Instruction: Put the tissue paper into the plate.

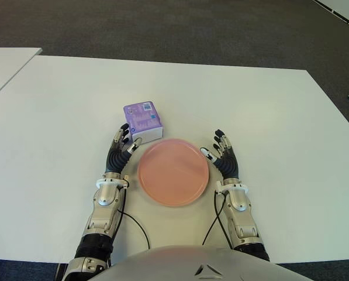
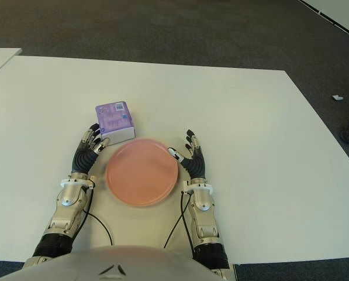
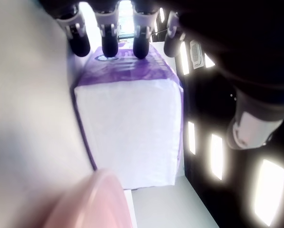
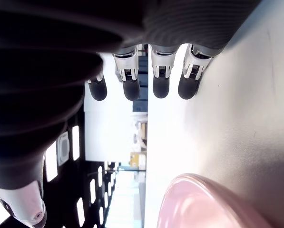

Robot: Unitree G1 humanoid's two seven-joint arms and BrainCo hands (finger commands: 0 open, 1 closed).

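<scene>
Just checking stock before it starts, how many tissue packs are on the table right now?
1. The tissue pack lies on the white table, just behind the pink plate toward its left, right at the left hand fingertips. None seem hidden.

Setting: office-type or lab-type room, not home. Evidence: wide plain white tabletop (image 1: 250,117) with square edges; 2nd white table (image 1: 4,64) of same kind just beside it at robot's left, narrow gap between; dark grey short-pile carpet floor (image 1: 162,26) beyond; white edge of further furniture at far right corner; rows of bright ceiling light panels (image 3: 217,156) in left wrist view.
</scene>
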